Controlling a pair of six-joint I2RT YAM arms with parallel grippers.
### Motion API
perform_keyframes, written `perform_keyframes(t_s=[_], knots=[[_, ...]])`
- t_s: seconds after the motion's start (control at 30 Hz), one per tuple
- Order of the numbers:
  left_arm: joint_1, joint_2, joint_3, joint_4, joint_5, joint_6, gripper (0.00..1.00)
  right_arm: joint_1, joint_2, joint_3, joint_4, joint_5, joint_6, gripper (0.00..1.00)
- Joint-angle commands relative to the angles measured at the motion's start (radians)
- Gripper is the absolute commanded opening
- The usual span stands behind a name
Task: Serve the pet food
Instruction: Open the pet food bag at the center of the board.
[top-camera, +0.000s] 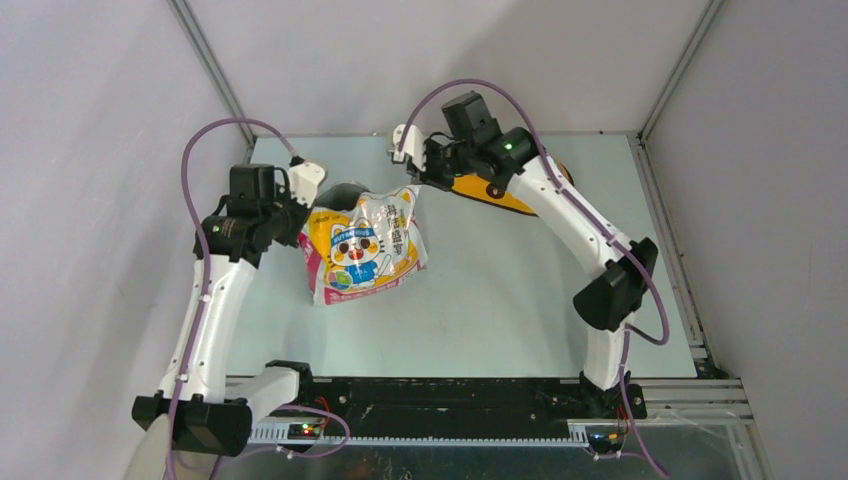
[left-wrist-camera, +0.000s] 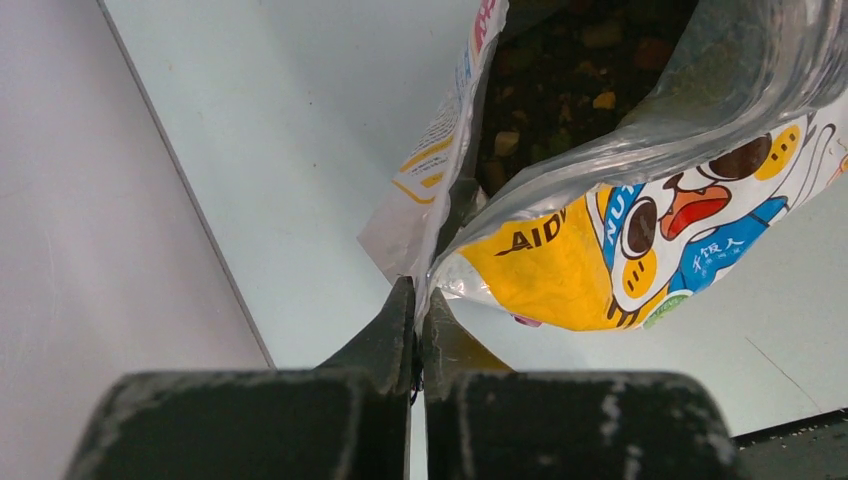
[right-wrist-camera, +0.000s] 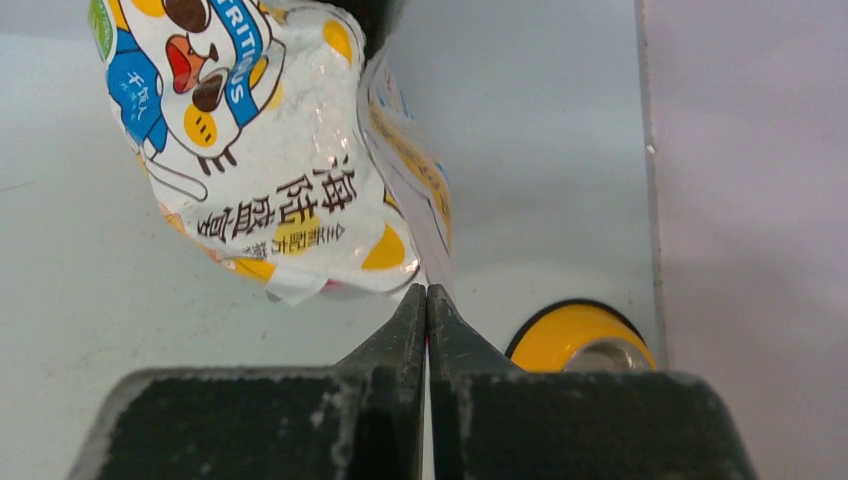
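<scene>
Glossy bag (top-camera: 365, 248) of kibble (left-wrist-camera: 508, 143) — mouth far, axis near-far — L tool (left-wrist-camera: 415, 290), R tool (right-wrist-camera: 427, 295) clamp rim.

Small brown and tan dry kibble pieces (left-wrist-camera: 603, 100) lie loose in shadow inside the glossy white-orange-pink plastic bag with a cartoon cat (top-camera: 365, 250), seen through its gaping mouth. Bag is cat-side up, mouth toward the far edge, top corners pinched by my left gripper (left-wrist-camera: 415, 290) and right gripper (right-wrist-camera: 428, 292).

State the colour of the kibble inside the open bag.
The kibble is brown and tan, clearest in the left wrist view.
</scene>
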Motion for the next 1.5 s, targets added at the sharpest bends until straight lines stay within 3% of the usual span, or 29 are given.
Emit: perform_keyframes(t_s=[0.0,0.13,0.17,0.2,0.23,0.27,0.3,0.33,0.4,0.5,0.73,0.97,1.3,1.47], knots=[[-0.003,-0.058,0.032,0.058,0.079,-0.002,0.02,0.007,-0.116,-0.096,0.077,0.045,0.054,0.0],[-0.004,-0.144,-0.003,0.05,0.121,0.008,0.08,0.02,-0.178,-0.162,0.129,0.081,0.106,0.0],[-0.004,-0.166,-0.002,0.039,0.129,0.01,0.19,0.021,-0.189,-0.18,0.135,0.084,0.115,0.0],[-0.003,-0.185,0.006,0.035,0.127,0.011,0.39,0.022,-0.209,-0.186,0.14,0.087,0.13,0.0],[-0.003,-0.193,0.012,0.03,0.119,0.009,0.5,0.022,-0.218,-0.197,0.133,0.086,0.137,0.0],[-0.003,-0.207,0.026,0.031,0.113,0.008,0.71,0.023,-0.236,-0.204,0.129,0.085,0.141,0.02],[-0.003,-0.213,0.035,0.034,0.099,0.007,0.79,0.024,-0.247,-0.223,0.121,0.083,0.145,0.16],[-0.003,-0.22,0.055,0.043,0.091,0.006,0.9,0.023,-0.268,-0.237,0.117,0.082,0.144,0.22],[-0.003,-0.221,0.092,0.065,0.072,-0.002,0.98,0.024,-0.312,-0.292,0.119,0.077,0.139,0.33],[-0.003,-0.192,0.135,0.106,0.045,-0.035,1.0,0.023,-0.396,-0.428,0.171,0.073,0.136,0.45],[-0.006,0.036,0.284,0.13,0.076,-0.096,1.0,0.007,-0.5,-0.66,0.288,0.095,0.173,0.5],[-0.032,0.226,0.418,0.016,0.221,-0.043,1.0,-0.049,-0.532,-0.691,0.292,0.083,0.187,0.52],[-0.046,0.227,0.386,-0.003,0.267,-0.011,1.0,-0.06,-0.538,-0.729,0.282,0.066,0.187,0.53],[-0.056,0.239,0.367,-0.007,0.213,0.002,1.0,-0.06,-0.547,-0.738,0.285,0.044,0.195,0.53]])
